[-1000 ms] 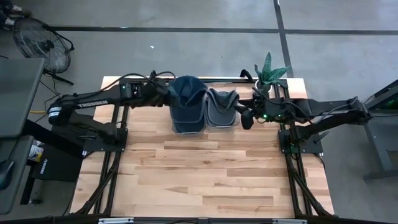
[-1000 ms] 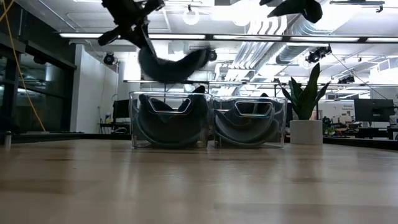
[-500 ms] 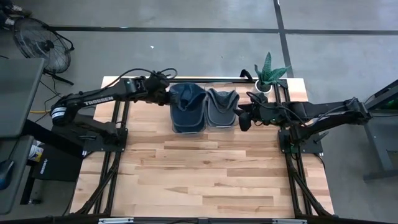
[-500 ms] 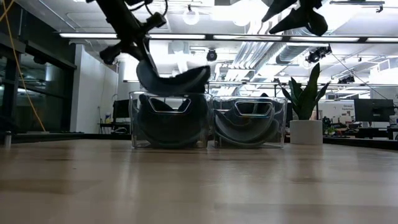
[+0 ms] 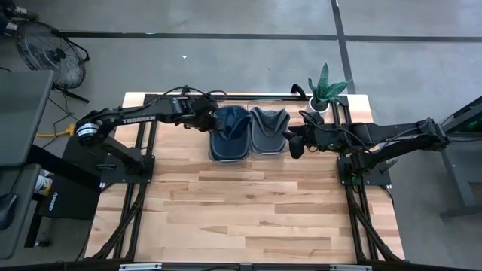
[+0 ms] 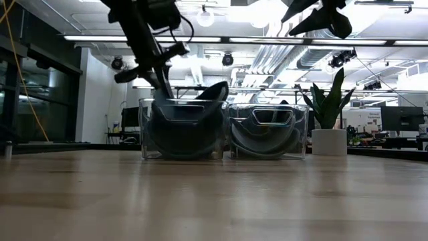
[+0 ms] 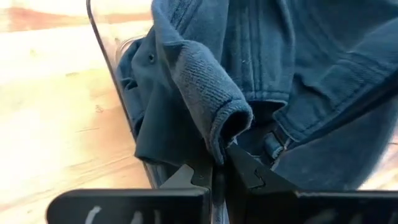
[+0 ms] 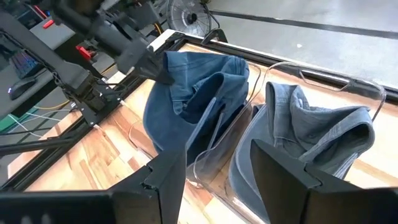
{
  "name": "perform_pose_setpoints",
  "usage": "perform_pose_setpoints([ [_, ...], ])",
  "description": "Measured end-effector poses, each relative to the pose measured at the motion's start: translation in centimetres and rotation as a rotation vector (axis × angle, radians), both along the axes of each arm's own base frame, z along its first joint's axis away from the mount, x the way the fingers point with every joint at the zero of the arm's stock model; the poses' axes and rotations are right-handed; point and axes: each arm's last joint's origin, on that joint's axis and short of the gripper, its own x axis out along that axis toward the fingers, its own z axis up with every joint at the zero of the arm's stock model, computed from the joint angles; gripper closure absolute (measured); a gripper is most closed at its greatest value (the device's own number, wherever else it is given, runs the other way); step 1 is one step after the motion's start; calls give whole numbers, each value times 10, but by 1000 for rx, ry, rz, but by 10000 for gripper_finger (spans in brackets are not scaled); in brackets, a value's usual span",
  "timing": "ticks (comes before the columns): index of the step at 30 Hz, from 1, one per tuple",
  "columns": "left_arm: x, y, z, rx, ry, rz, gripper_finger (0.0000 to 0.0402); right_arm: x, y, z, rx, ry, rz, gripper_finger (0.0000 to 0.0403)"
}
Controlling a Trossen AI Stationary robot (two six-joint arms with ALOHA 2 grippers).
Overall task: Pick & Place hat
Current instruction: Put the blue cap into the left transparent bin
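Dark-fingered and pinched tight, the left claw [image 7: 219, 163] grips a fold of the navy hat [image 5: 230, 126] at its back edge, the cloth bunched between the two fingertips in the left wrist view. In the high view this left claw [image 5: 208, 120] sits at the left rim of the left clear bin [image 5: 228, 153], and the navy hat lies mostly inside that bin, its crown slumped over the opening. From the low view the hat [image 6: 200, 100] is down within the bin's walls, with one curved edge poking up above the rim on the right side, while the left arm [image 6: 144, 40] slants down to it from above. Just beside it, touching wall to wall, stands the right clear bin [image 5: 269, 147], which holds a grey hat [image 5: 267, 124]; the right wrist view shows this grey hat [image 8: 317, 124] crumpled inside its bin next to the blue one [image 8: 193, 99]. The right claw [image 5: 295, 141] hovers near the right side of the grey hat's bin with its fingers partly open and nothing between them; in the low view it hangs high above the bins [image 6: 321, 17]. Behind the bins, near the far right corner of the wooden desk [image 5: 256, 211], stands a potted plant [image 5: 325, 89] in a white pot. A floor fan [image 5: 45, 49] stands off the desk on the grey floor to the far left.
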Motion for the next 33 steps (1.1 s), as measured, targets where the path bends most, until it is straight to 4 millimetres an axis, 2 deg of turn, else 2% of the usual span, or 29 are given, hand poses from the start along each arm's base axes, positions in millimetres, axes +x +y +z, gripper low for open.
perform_pose_setpoints([
  [7, 7, 3, -19, -30, 85, 2, 394, 0, 0, 0, 10, -2, 6, 229],
  [12, 11, 4, -22, -36, 83, 3, 393, 0, 0, -1, 9, 6, 7, 230],
  [25, 6, 3, -23, -23, 149, 19, 254, -2, 0, -4, 7, 44, 12, 229],
  [33, 4, 5, 0, 50, 226, -14, 213, -2, 0, -4, 4, 53, 22, 229],
])
